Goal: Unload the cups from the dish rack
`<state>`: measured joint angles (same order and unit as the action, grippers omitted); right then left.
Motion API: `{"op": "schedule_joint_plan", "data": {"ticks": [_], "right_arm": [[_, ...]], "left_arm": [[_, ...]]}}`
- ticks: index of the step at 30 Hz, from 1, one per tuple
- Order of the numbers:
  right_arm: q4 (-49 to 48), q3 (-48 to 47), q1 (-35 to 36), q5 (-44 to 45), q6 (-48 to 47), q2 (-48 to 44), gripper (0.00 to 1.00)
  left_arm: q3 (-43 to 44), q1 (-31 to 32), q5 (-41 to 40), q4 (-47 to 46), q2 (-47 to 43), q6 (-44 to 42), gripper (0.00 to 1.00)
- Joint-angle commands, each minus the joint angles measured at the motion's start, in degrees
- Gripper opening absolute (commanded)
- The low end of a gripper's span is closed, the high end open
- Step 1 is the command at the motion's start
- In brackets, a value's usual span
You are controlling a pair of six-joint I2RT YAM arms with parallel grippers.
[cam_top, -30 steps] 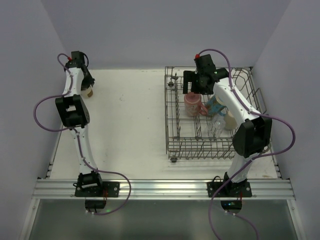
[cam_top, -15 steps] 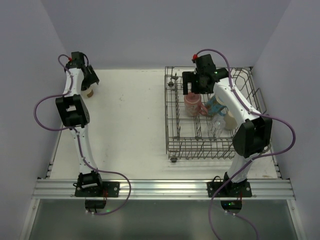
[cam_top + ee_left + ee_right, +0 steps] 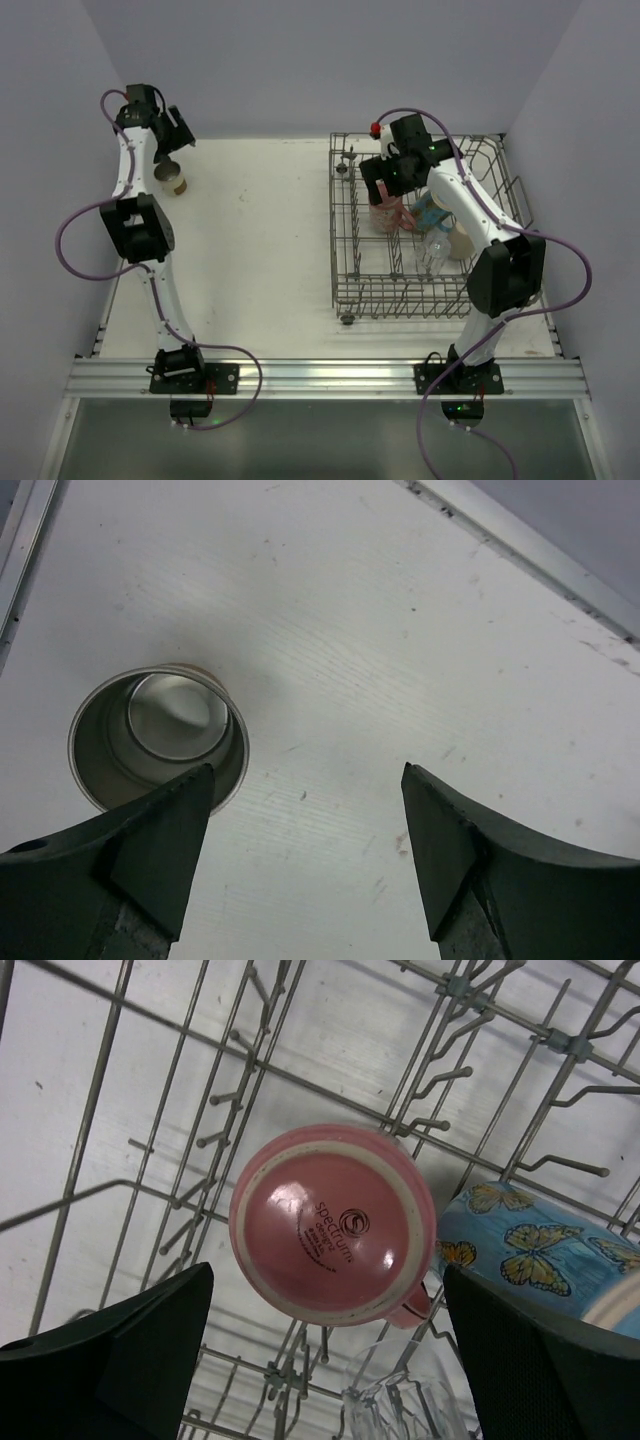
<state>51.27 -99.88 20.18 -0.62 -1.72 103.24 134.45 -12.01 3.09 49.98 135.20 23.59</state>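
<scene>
Pink glazed ceramic fills the right wrist view: the pink mug (image 3: 335,1225) sits upside down inside the grey wire dish rack (image 3: 390,295). Its round glossy base faces up and its long axis is vertical, with a cream ring around the foot and a handle at its lower right edge. The right gripper (image 3: 330,1360) hangs above it with jaws spread wide, gripping nothing. Just beside it a blue mug (image 3: 530,1250) printed with butterflies lies tilted, and a clear glass tumbler (image 3: 400,1405) shows below. At the far left of the white table (image 3: 270,230) a tan cup (image 3: 155,738) stands upright, mouth up, smooth and cylindrical. The left gripper (image 3: 305,850) is above it, open and empty, with the cup beside one finger rather than between the two.
</scene>
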Motion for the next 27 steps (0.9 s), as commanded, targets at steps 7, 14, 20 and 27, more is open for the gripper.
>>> {"op": "schedule_joint_plan", "data": {"ticks": [7,14,20,27], "right_arm": [[1.4,-0.6,-0.1,-5.5,-10.6,-0.9,0.99],[2.3,-2.0,-0.1,-4.9,-13.0,1.4,0.99],[1.9,-2.1,-0.1,-3.2,-15.0,2.1,0.99],[2.5,-3.3,-0.1,-3.9,-17.1,2.9,0.99]], "left_arm": [[-0.8,-0.3,8.4,-2.2,-11.9,1.7,0.81],[-4.4,0.0,13.0,-4.6,-17.2,2.4,0.83],[-5.3,1.0,15.1,-6.5,-18.8,3.3,0.84],[-10.7,3.1,17.2,-11.0,-21.9,4.3,0.84]]}}
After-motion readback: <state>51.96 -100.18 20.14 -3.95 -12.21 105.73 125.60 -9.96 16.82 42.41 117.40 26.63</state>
